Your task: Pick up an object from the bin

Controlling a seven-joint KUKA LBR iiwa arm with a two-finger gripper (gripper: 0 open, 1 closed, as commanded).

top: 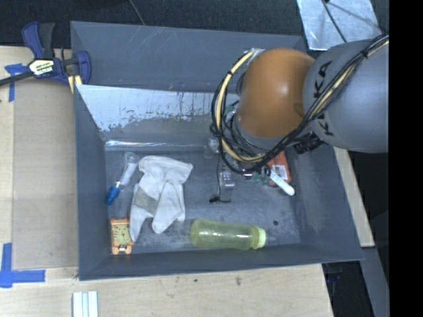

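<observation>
My gripper [225, 186] hangs below the orange wrist cover, just above the bin floor in the middle of the bin. It is over bare floor, with nothing seen in it. A crumpled white glove [160, 191] lies to its left. A yellow-green plastic bottle [228, 235] lies on its side just in front of the gripper. To the right, partly under the arm, lie a white marker [284, 187] and a red-orange packet [280, 172].
A clear pen with a blue tip [120, 184] lies by the left wall. A small orange box [120, 236] sits in the front left corner. The arm and its cables cover the bin's back right part.
</observation>
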